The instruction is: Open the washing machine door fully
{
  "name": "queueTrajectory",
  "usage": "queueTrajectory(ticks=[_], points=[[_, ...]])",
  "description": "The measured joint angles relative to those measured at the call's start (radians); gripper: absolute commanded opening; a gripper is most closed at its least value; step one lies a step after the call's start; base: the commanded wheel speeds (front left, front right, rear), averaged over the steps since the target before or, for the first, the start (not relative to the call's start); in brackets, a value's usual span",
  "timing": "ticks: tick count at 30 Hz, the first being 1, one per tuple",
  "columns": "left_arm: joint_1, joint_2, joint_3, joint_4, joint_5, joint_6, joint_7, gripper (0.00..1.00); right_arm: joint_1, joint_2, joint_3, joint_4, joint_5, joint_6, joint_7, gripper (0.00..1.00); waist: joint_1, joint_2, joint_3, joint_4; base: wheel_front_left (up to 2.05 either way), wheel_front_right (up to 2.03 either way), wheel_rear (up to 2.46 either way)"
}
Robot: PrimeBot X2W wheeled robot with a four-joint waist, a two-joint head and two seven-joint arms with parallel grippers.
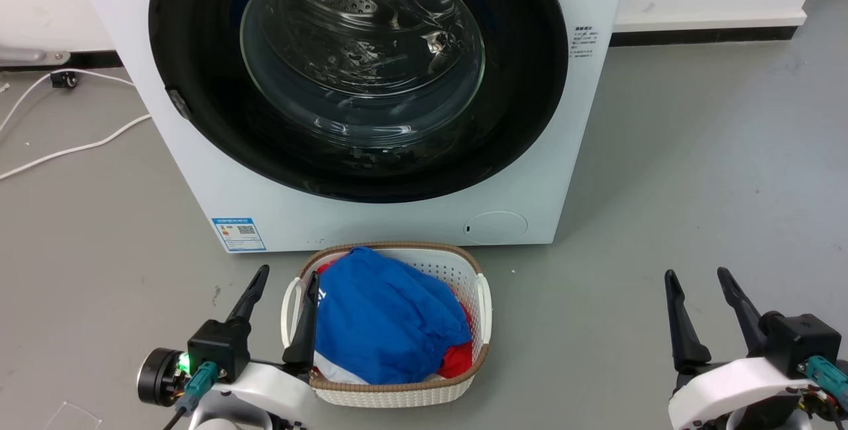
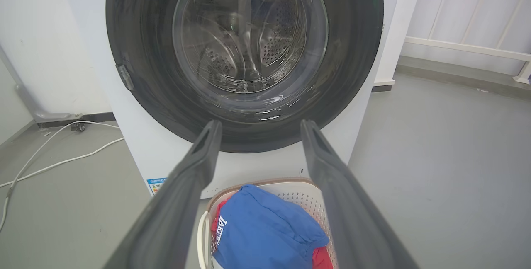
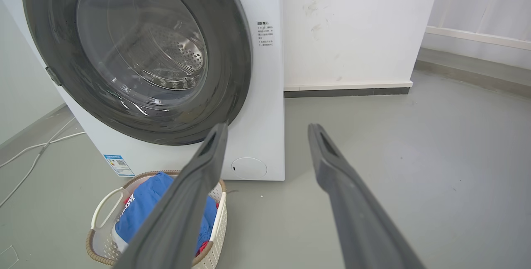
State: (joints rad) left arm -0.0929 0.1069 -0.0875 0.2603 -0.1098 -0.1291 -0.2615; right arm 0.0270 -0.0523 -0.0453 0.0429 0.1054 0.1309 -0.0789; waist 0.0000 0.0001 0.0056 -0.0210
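Far ahead, washing machine door (image 1: pixel 361 65) shut on washing machine (image 1: pixel 371 218); opening not begun.
Near, left gripper (image 1: pixel 288 274) and right gripper (image 1: pixel 697 273) spread wide, empty (basket (image 1: pixel 480 297) between); next, probably: hook grey tab (image 1: pixel 179 103) at door's left, pull.

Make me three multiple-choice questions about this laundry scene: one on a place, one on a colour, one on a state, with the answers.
1. Where does the basket stand relative to the washer?
A) on top of it
B) on the floor in front of it
C) inside it
2. What colour is the top garment in the basket?
A) green
B) blue
C) yellow
3. How is the door?
A) shut
B) wide open
C) removed
Answers: 1 B, it sits on the floor below the door; 2 B, blue cloth lies uppermost; 3 A, it lies flush in the washer's front.
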Motion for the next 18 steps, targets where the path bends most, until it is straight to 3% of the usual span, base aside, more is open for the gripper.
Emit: queueTrajectory(ticks=[15,16,18], points=[[0.0,-0.011,0.018,0.009,-0.013,0.0,-0.002,1.0,0.0,0.0,0.008,0.02,0.006,0.0,-0.008,1.0,0.0,0.0,-0.007,-0.006,0.0,0.0,0.0],[0.0,-0.011,0.019,0.01,-0.013,0.0,-0.002,1.0,0.0,0.0,0.008,0.02,0.006,0.0,-0.007,0.49,0.0,0.0,-0.007,-0.006,0.0,0.0,0.0],[0.0,-0.012,0.021,0.012,-0.013,0.0,-0.002,1.0,0.0,0.0,0.009,0.021,0.008,0.0,-0.004,0.0,0.0,0.0,-0.006,-0.006,0.0,0.0,0.0]])
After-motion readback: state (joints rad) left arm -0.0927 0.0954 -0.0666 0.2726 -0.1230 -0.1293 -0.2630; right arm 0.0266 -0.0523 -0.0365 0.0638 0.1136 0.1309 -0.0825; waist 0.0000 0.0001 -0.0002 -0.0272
